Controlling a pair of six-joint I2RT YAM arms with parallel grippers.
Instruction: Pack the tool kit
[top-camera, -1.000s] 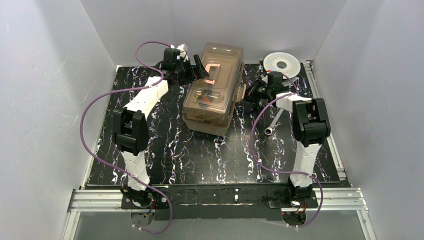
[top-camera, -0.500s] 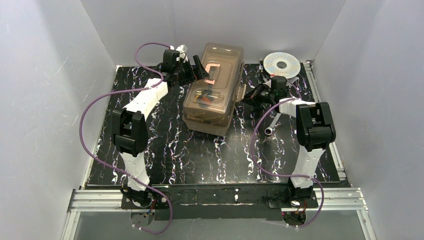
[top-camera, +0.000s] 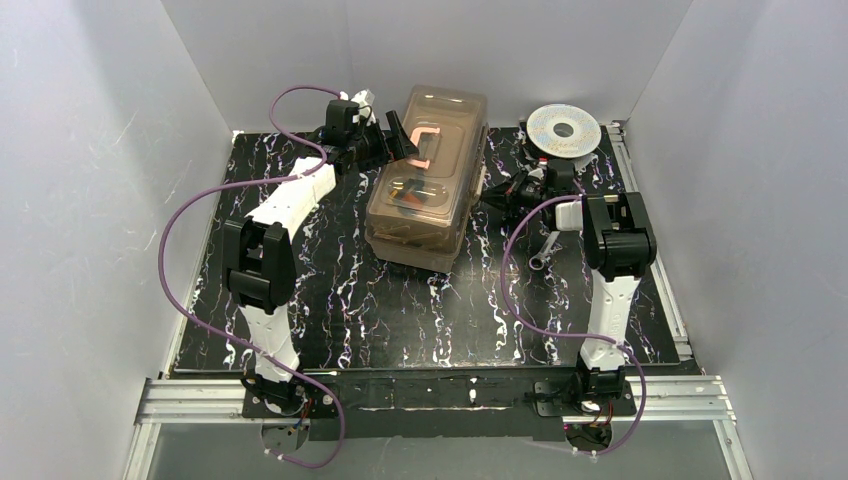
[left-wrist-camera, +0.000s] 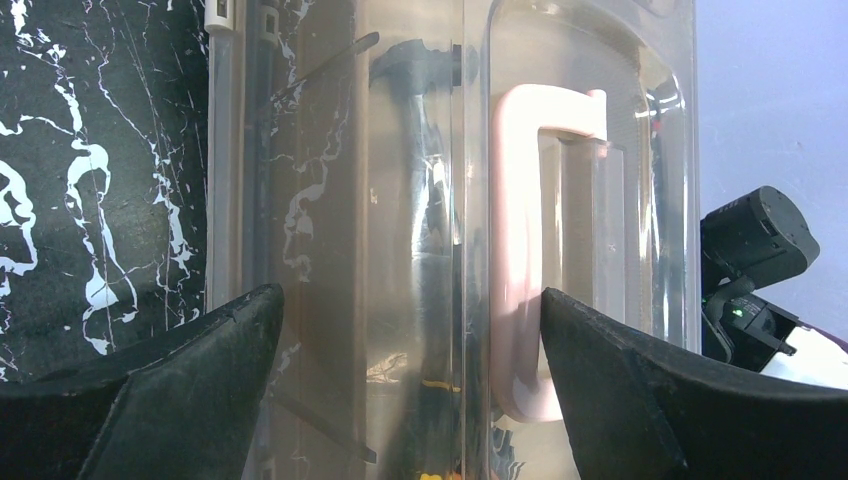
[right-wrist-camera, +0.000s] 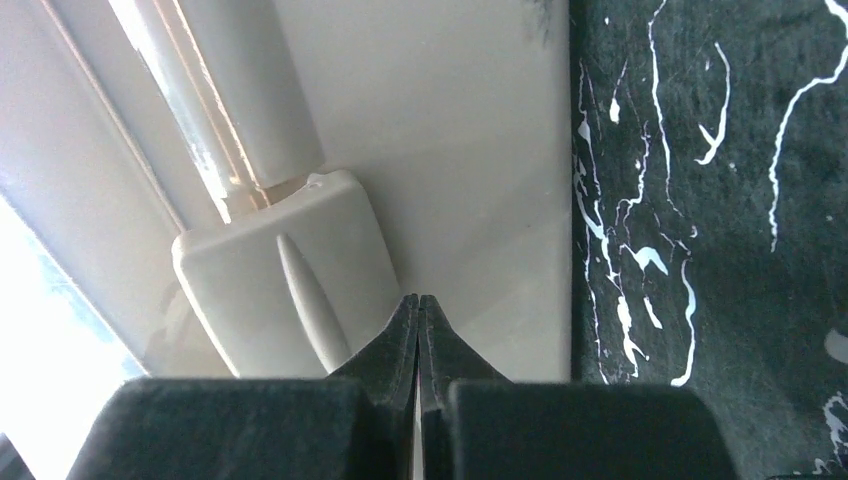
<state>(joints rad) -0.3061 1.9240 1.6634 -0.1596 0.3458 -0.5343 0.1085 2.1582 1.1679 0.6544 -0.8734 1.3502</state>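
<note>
Slippage threatens: the right tool (right-wrist-camera: 419, 300), pinched shut just beside the latch (right-wrist-camera: 285, 290) on the right side of the toolbox (top-camera: 430, 185), could skid off it or shove the toolbox, which stands on the bench (top-camera: 400, 310) with the left tool (left-wrist-camera: 400, 310) spread wide over its lid (left-wrist-camera: 400, 200).

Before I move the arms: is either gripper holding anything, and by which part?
Nothing is held. The left gripper is open over the toolbox lid and handle; the right gripper is shut empty, tips at the side latch.
</note>
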